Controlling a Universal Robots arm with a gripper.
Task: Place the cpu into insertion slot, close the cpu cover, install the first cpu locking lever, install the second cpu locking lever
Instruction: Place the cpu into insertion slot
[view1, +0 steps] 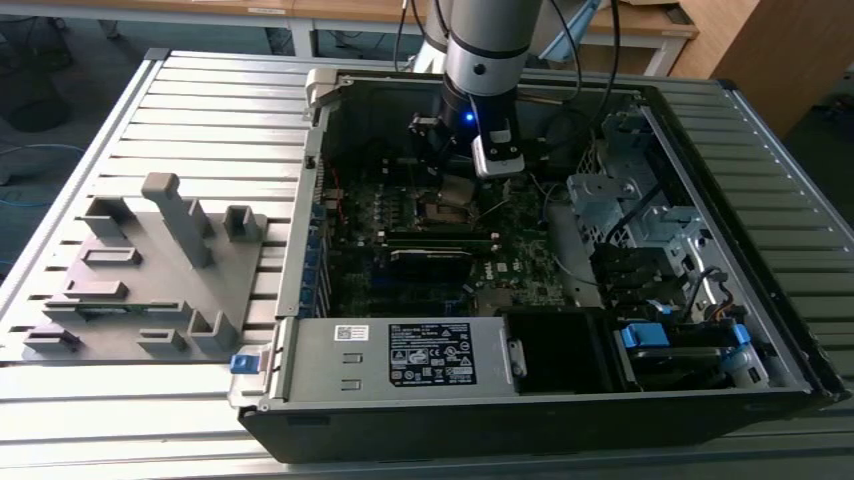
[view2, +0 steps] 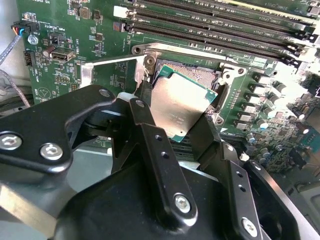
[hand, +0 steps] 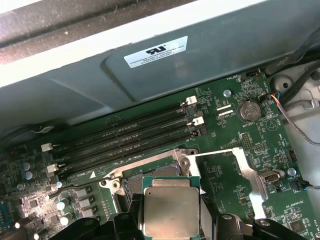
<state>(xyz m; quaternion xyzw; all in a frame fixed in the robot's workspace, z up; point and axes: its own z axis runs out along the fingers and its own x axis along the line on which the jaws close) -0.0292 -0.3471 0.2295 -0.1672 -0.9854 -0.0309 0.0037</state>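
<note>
Silver-grey cpu cover (view2: 86, 74) is standing open. My fingers (view2: 150, 132) are pinching the cpu (view2: 182, 107) by its edges, hovering over the insertion slot (view2: 200, 74). I'm judging the chip not yet seated, with closing and locking left to do.

robot arm (view1: 491, 40): one
gripper (view2: 177, 112): one
black fingers (view2: 152, 140): two
cpu (hand: 171, 211): one
insertion slot (view2: 197, 74): one
cpu cover (hand: 248, 172): one
round silver battery (hand: 248, 110): one
open computer case (view1: 534, 435): one
grey plastic tray (view1: 147, 290): one
slatted metal table (view1: 200, 110): one
</note>
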